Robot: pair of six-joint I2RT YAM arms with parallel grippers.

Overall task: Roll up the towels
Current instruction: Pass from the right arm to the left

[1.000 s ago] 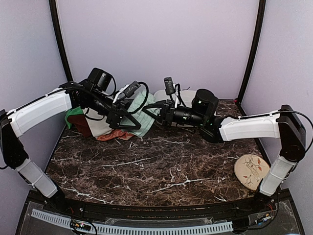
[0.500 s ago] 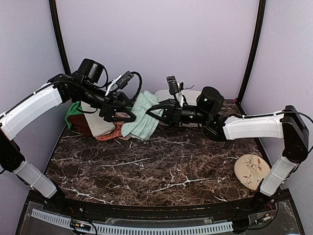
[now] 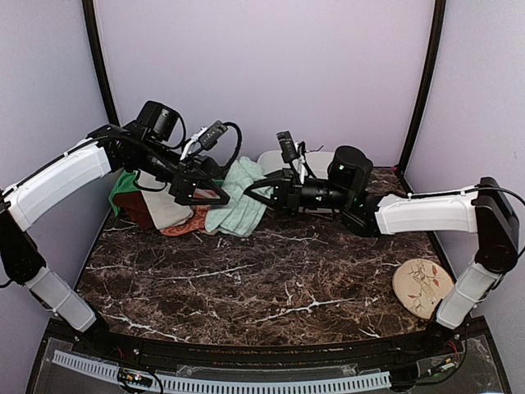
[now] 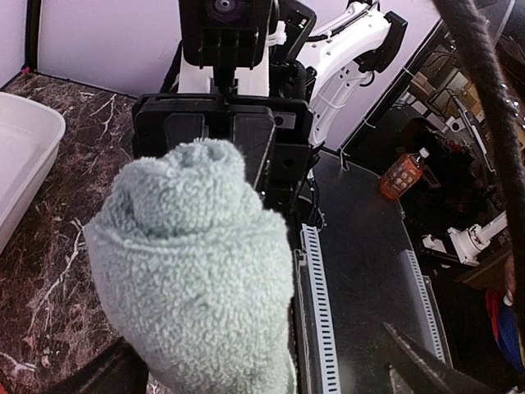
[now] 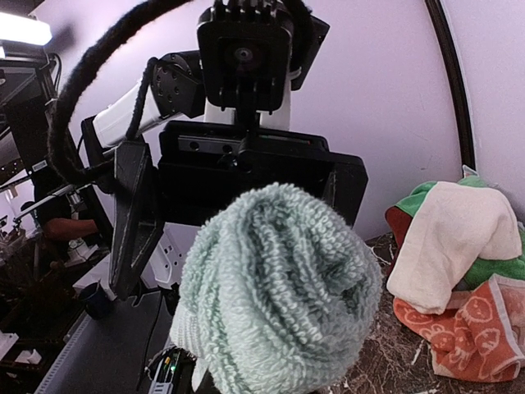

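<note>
The pale sage-green towel (image 3: 238, 197) is bunched into a loose roll at the back of the table, its lower end hanging above the marble. My right gripper (image 3: 256, 190) is shut on its right end, and in the right wrist view the roll (image 5: 279, 295) hides the fingers. My left gripper (image 3: 210, 190) faces it from the left, open. In the left wrist view the roll (image 4: 197, 271) stands between the wide-apart fingers (image 4: 414, 365). Behind the left gripper, the cream-white towel (image 3: 168, 209), the orange towel (image 3: 190, 226) and the green towel (image 3: 123, 190) lie piled.
A white plastic basin (image 3: 283, 158) stands at the back behind the right gripper, and its rim (image 4: 25, 156) also shows in the left wrist view. A round cream plate with a floral drawing (image 3: 422, 287) lies at the near right. Purple walls close in the back and sides.
The left arm has lifted and drawn back a little to the left. The right gripper has shifted slightly with the sage-green towel, which now hangs more bunched between the two grippers.
</note>
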